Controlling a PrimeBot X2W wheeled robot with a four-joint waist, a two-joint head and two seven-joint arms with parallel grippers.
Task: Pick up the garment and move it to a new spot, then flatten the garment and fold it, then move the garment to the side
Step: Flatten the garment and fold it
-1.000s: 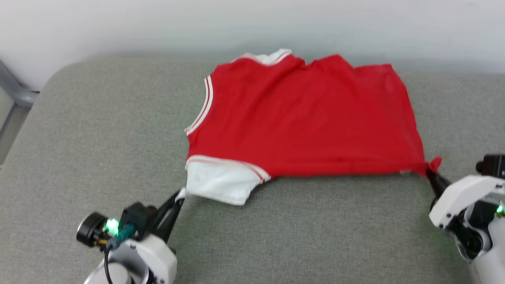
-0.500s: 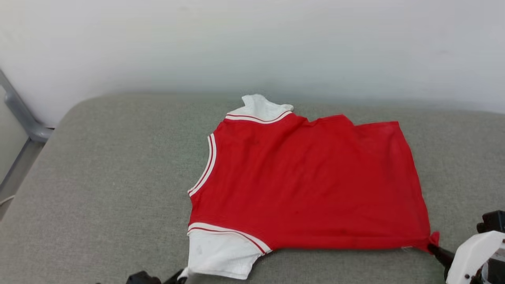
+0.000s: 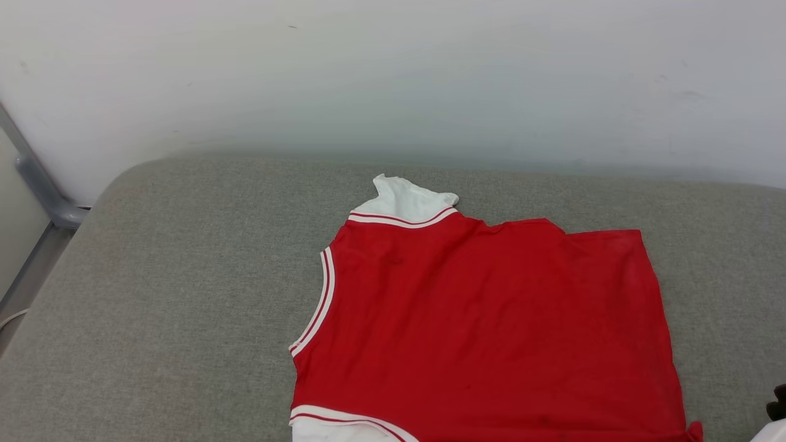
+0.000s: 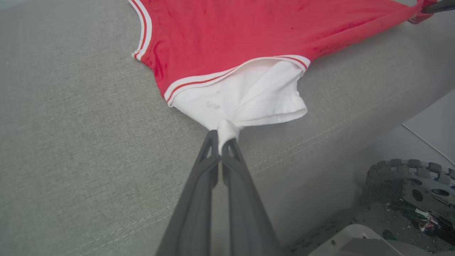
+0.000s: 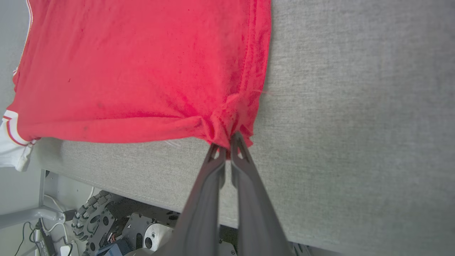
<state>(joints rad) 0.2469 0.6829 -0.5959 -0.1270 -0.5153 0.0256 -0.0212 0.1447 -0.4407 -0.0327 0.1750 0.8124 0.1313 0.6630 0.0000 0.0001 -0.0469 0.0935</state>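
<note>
Shows the garment (image 3: pixel 491 331) as a red jersey with white short sleeves and white-and-red striped trim at neck and armholes. Lies spread nearly flat, plain red side up, on the grey fabric cushion (image 3: pixel 184 276), neck opening toward the robot's left, hem toward its right. Pokes one white sleeve out at the far edge. Bunches to a tight point at the near sleeve's edge and puckers at the near hem corner.

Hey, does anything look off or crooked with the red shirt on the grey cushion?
Mostly flat, but not tidy. The far edge of the garment is stepped rather than straight, and the far sleeve is crumpled. The left gripper bunches the near sleeve and the right gripper puckers a hem corner.
</note>
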